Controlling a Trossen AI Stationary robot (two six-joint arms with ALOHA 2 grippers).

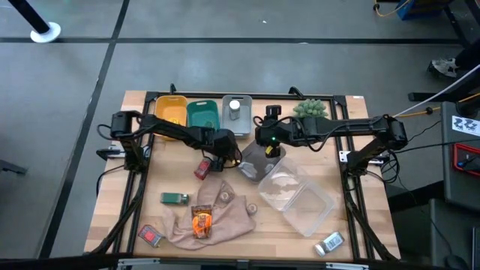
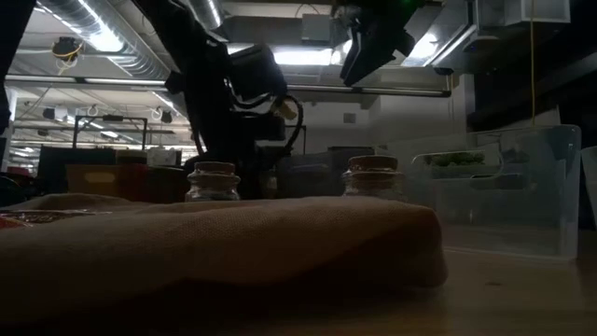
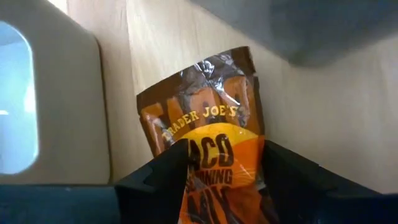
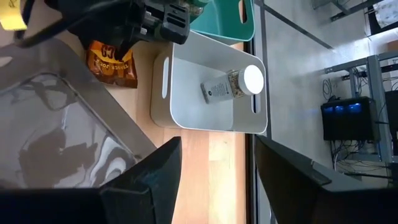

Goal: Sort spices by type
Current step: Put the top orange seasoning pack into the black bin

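Observation:
My left gripper (image 1: 217,155) is closing on an orange-brown sachet (image 3: 205,118), just on the near side of the white bin (image 1: 236,116). The right wrist view shows this sachet (image 4: 112,61) too. My right gripper (image 4: 217,158) is open and empty, hovering near that bin, where a silver-capped jar (image 4: 233,84) stands upright. A second sachet (image 1: 201,221) lies on the beige cloth. A green box (image 1: 175,198), a red packet (image 1: 150,235) and another jar (image 1: 330,242) lie on the table. Two cork-topped jars (image 2: 213,182) stand behind the cloth. My left gripper closes on the sachet with its two fingers (image 3: 155,180), one at each side edge, at the end with the orange label (image 3: 214,155). The fingers come from above, slanting down. The sachet's crimped end (image 3: 199,81) sticks out past the fingertips, over the wood beside the white bin.
A yellow bin (image 1: 171,111), a teal bin (image 1: 202,115) and the white bin stand in a row at the far edge. A green plant ball (image 1: 311,109) sits to their right. A clear plastic box (image 1: 296,199) and a grey tray (image 1: 255,161) lie mid-table, and the beige cloth (image 1: 225,214) near the front.

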